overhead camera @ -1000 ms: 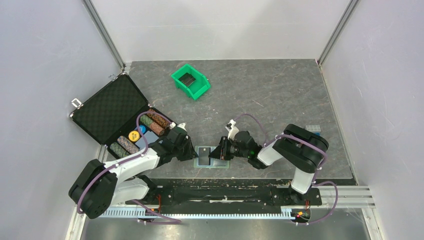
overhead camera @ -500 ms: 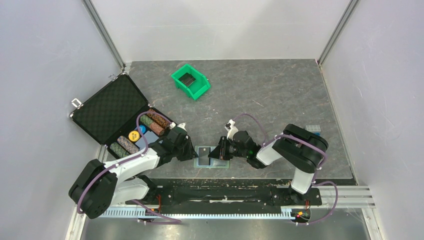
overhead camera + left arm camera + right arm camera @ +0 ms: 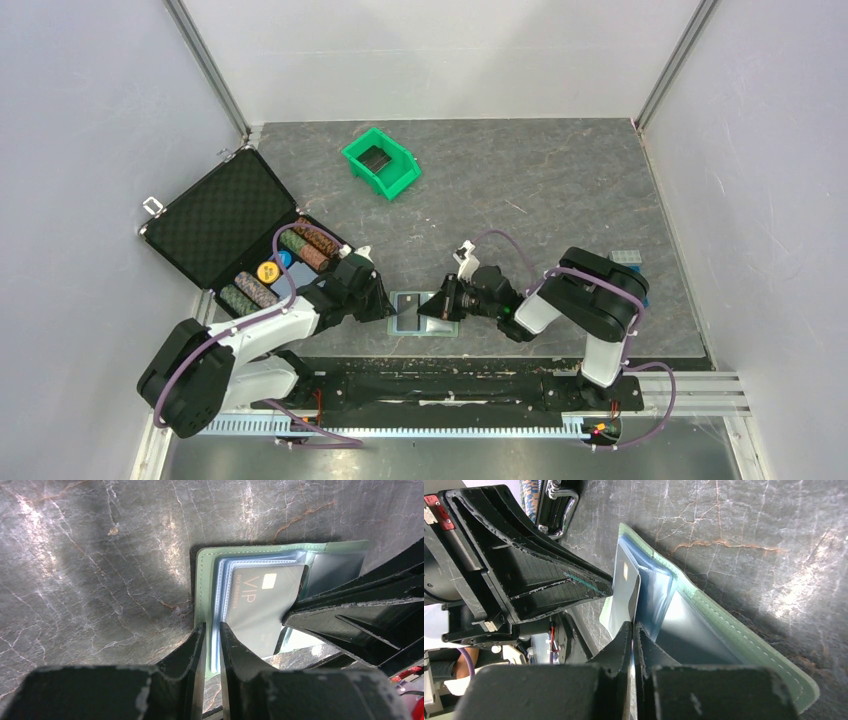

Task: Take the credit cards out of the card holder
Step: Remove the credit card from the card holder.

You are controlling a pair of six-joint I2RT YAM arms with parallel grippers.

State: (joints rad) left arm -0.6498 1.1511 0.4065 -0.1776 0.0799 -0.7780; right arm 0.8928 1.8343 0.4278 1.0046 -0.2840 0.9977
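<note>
The card holder [image 3: 446, 328] lies spread open near the table's front edge, pale green with blue sleeves. My left gripper [image 3: 388, 308] is shut on its left edge; in the left wrist view [image 3: 212, 626] the fingers pinch the green cover [image 3: 202, 585] and the sleeve edges. My right gripper [image 3: 432, 307] is shut on the edge of a grey "VIP" credit card [image 3: 265, 605]. In the right wrist view [image 3: 633, 625] this card [image 3: 624, 597] stands tilted up, partly out of its blue sleeve, over the holder [image 3: 734, 637]. Whether other cards are inside is hidden.
A green plastic bin [image 3: 380, 163] with something dark in it stands at the back. An open black foam-lined case [image 3: 222, 212] with rolls of poker chips [image 3: 285, 262] lies at the left. A small blue-grey object [image 3: 628, 258] sits by the right arm.
My right wrist has shifted slightly and its gripper has closed on the card. The left arm and the holder have stayed put.
</note>
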